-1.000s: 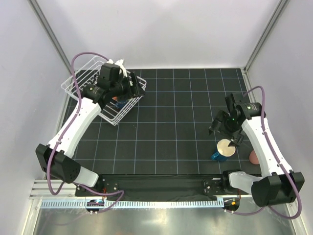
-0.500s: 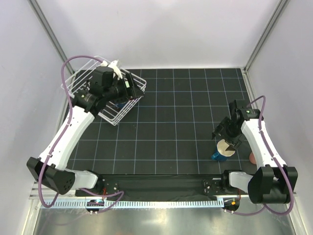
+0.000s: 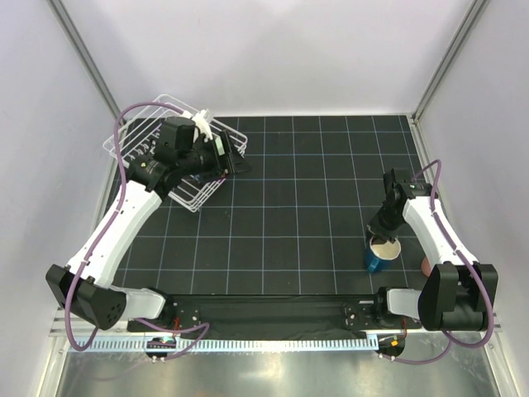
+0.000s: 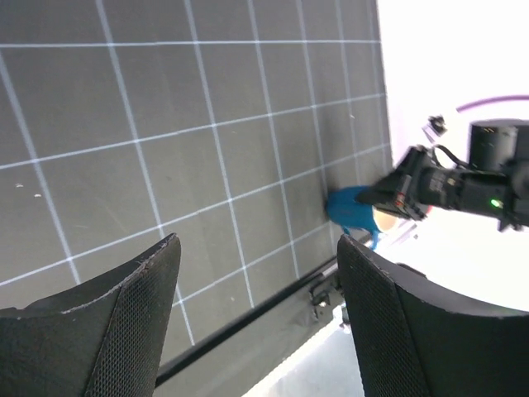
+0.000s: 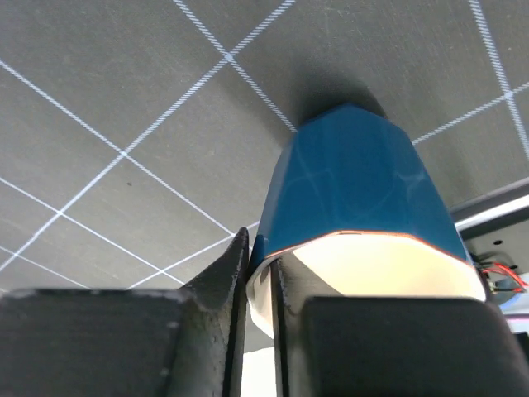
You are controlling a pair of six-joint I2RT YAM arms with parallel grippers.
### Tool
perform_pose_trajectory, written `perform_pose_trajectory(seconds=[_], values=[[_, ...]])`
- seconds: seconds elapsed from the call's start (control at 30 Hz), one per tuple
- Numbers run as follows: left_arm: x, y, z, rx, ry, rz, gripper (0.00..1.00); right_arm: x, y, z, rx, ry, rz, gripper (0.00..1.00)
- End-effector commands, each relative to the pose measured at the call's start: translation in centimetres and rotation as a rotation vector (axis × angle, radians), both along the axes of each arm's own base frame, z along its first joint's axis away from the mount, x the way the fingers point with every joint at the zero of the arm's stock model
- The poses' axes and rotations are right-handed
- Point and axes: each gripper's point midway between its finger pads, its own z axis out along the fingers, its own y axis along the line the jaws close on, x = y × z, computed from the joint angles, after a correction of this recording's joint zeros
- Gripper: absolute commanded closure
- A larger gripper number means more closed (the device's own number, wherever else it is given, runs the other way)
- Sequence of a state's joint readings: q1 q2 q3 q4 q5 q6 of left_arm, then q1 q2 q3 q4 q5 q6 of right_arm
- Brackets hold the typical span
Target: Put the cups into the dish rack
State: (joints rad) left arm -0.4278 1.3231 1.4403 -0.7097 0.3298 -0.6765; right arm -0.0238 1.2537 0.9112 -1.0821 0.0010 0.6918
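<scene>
A dark blue mug (image 3: 380, 255) with a cream inside stands upright near the front right of the mat. My right gripper (image 3: 385, 241) is shut on its rim. In the right wrist view one finger presses the outside of the mug (image 5: 364, 178) and the other the inside, the gripper (image 5: 258, 266) pinching the wall. The white wire dish rack (image 3: 132, 132) sits at the far left. My left gripper (image 3: 234, 160) hovers over the rack's right edge, open and holding nothing. The left wrist view looks between the gripper's (image 4: 258, 277) spread fingers at the distant mug (image 4: 351, 211).
A pink cup (image 3: 425, 266) sits at the right edge of the mat, partly behind the right arm. The black gridded mat (image 3: 281, 215) lies between the arms. A black rail (image 3: 273, 308) runs along the near edge.
My right gripper has dropped onto the blue mug and shut on its rim. The left gripper has barely moved over the rack, staying open.
</scene>
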Motion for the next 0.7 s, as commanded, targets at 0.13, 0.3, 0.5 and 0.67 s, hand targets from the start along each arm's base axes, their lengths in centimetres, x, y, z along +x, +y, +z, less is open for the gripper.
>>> perform_pose_trajectory(seconds=[0.13,0.3,0.5,0.67], values=[[-1.0,-2.8,4.9,-0.198,-0.056,-0.114,0.24,4.2,2.3,4.3,0.127,-0.257,0.137,0.96],[-1.3,-4.4,5.9,-0.327,-0.035,-0.16,0.22,8.0,7.1,14.8,0.363,-0.621,0.283,0.96],[-1.4,-5.6,9.5,-0.5,-0.117,-0.211,0.13,8.2,13.9,25.5,0.753,-0.831,0.459,0.96],[-1.9,-6.3,11.6,-0.634,-0.156,-0.27,0.1,6.8,18.6,33.4,0.993,-0.997,0.626,0.96]])
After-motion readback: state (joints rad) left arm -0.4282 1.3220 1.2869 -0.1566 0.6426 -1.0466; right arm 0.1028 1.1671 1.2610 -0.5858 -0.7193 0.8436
